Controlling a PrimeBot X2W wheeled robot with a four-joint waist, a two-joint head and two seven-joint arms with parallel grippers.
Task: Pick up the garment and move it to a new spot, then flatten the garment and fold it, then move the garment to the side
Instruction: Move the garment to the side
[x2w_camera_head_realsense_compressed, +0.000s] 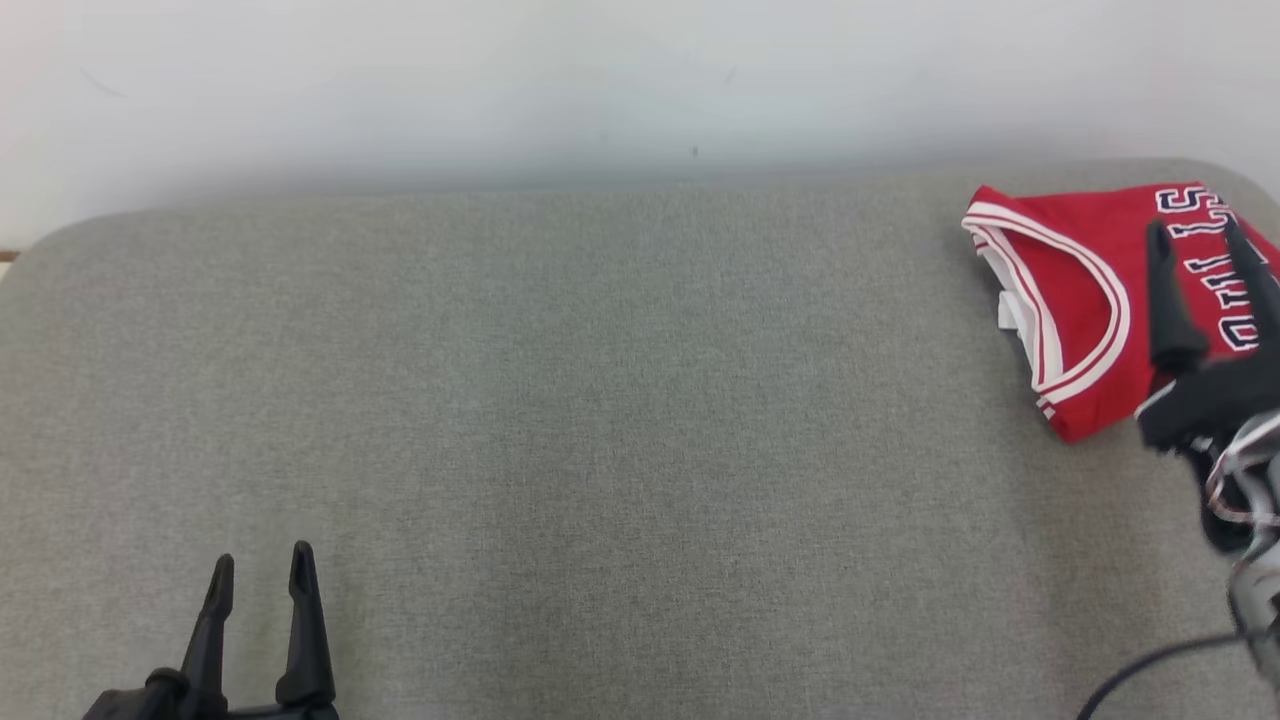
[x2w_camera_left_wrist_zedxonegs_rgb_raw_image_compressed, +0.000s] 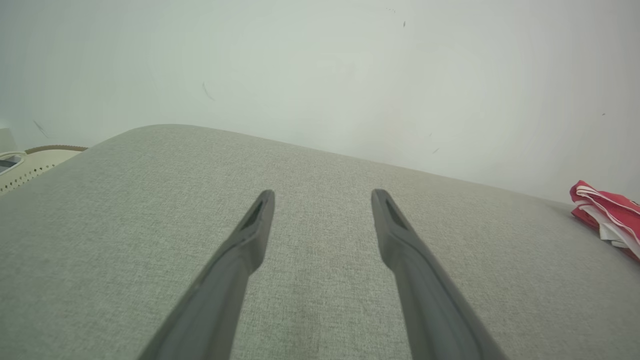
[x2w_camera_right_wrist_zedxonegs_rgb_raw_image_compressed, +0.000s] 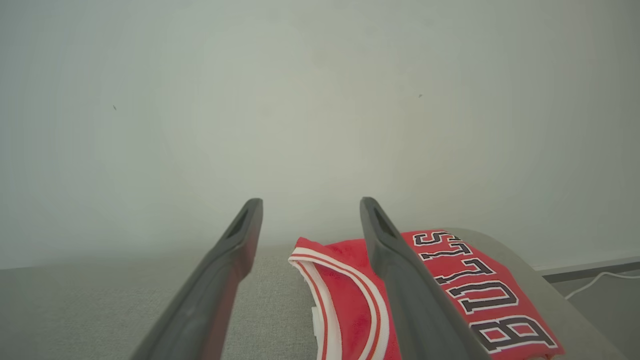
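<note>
- Two grippers are over a grey padded surface (x2w_camera_head_realsense_compressed: 620, 400) that meets a pale wall (x2w_camera_head_realsense_compressed: 600, 80) at its far edge.
- Folded into a compact block, a red jersey (x2w_camera_head_realsense_compressed: 1075, 300) lies at the far right corner of the surface, white-trimmed neckline towards the middle and dark lettering towards the right edge.
- Right gripper (x2w_camera_head_realsense_compressed: 1196, 228) is at the right edge, its fingers reaching across the lettered part of the jersey and hiding some of it; the jaws stand moderately apart with nothing between them, and I cannot tell whether they touch the cloth.
- Left gripper (x2w_camera_head_realsense_compressed: 262, 555) sits at the near left of the surface, well apart from the jersey, jaws moderately apart and empty, with bare fabric under it.
- Nothing lies on the surface between the left gripper and the jersey.
- One dark cable (x2w_camera_head_realsense_compressed: 1150, 665) crosses the near right corner below the right arm.
- Beyond the left edge, the left wrist view shows a pale perforated object (x2w_camera_left_wrist_zedxonegs_rgb_raw_image_compressed: 30, 167).
</note>
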